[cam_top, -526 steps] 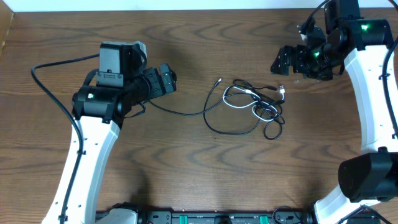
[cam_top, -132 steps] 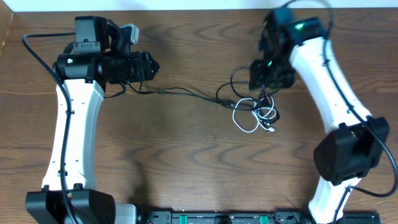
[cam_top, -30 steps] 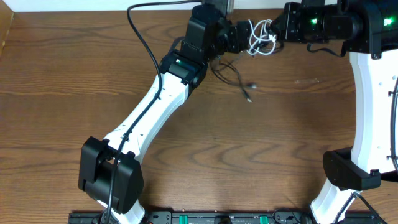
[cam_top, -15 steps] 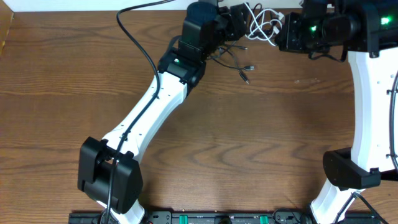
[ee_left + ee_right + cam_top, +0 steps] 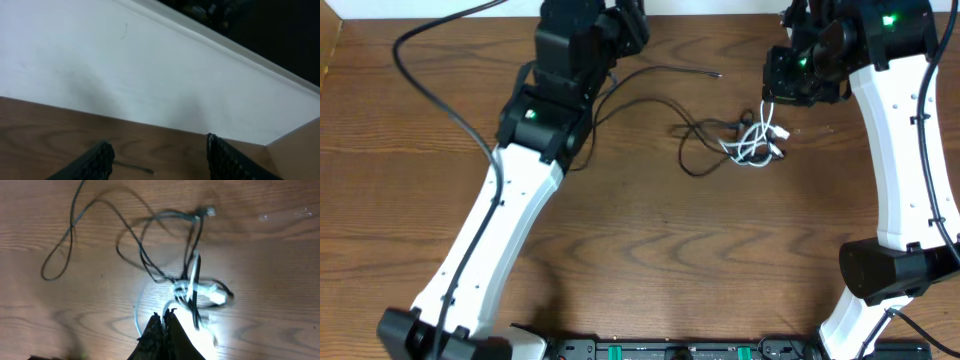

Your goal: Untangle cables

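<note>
Over the wooden table (image 5: 700,270) hangs a tangle of thin black and white cables (image 5: 751,145).

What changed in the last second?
The left pincer swung back left, away from the right pincer, and stands open. The tangle came down from between them to hang below the right pincer, with one black cable drawn out leftward. The right pincer stayed shut; the white cable is still knotted in.

Thin black cables (image 5: 145,255) loop out ahead of the right fingertips (image 5: 154,329) — tangled with a short white cable (image 5: 212,296) just beyond them; all blurred.
</note>
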